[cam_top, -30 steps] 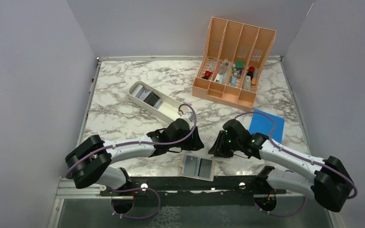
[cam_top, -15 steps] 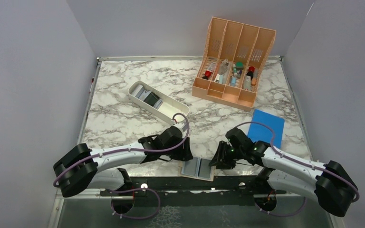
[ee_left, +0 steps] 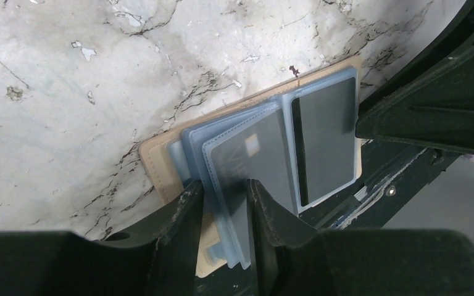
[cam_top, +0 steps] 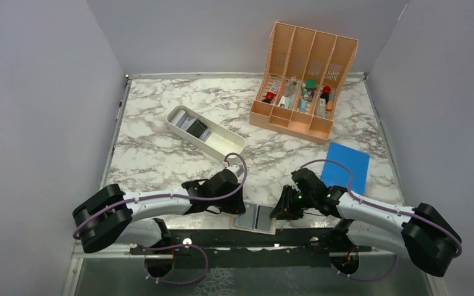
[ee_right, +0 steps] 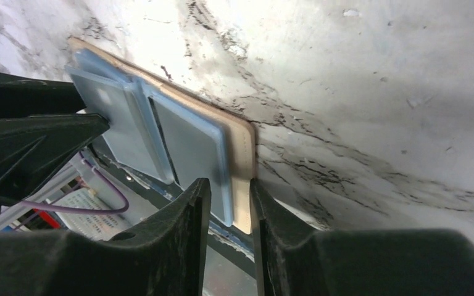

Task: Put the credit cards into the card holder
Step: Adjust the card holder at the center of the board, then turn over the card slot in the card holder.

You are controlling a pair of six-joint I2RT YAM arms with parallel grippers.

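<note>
L gripper (ee_left: 225, 192): jaws part closed, pinching left edge of card holder (ee_left: 160, 161); blue-grey pocket leaves fill the gap. R gripper (ee_right: 228, 188): jaws part closed, pinching holder's right edge, tan cover and blue pocket between fingers. Holder lies open and flat at near edge of table (cam_top: 154, 157), between both grippers. One dark card (ee_left: 326, 139) sits in a pocket just ahead of L gripper. Beyond L gripper: white tray (cam_top: 223, 143) w/ more cards (cam_top: 192, 125). Beyond R gripper: blue sheet (cam_top: 345, 166), then peach organizer (cam_top: 302, 68).

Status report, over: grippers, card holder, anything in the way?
Left gripper, right gripper astride card holder's ends, grip unclear. Holder open, dark cards in pockets. More cards in tray. Nothing blocking.
</note>
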